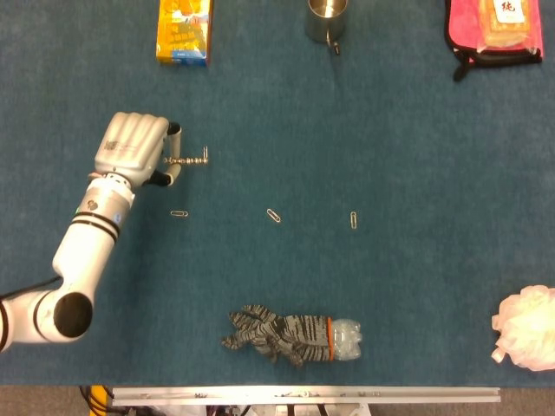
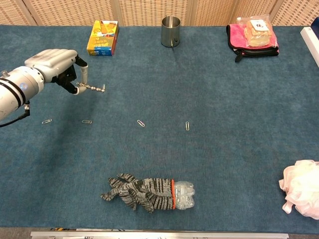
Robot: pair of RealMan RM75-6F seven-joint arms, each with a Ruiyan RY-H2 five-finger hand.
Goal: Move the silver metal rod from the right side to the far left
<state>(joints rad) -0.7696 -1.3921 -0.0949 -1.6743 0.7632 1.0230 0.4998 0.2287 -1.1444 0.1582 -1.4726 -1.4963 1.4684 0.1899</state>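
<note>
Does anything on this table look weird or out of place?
Yes: near the front edge, a striped glove is pulled over a plastic bottle lying on its side, so only the bottle's end pokes out. Paper clips also lie scattered mid-table.

On the blue bench (image 2: 239, 149): a yellow box (image 2: 103, 37) at eleven o'clock, a metal cup (image 2: 170, 24) at twelve, a pink pouch (image 2: 252, 36) at one, four paper clips (image 2: 141, 123) mid-bench, a striped glove (image 2: 137, 193) over a plastic bottle (image 2: 182, 194) at six, and a pink puff (image 2: 301, 189) at four.
</note>
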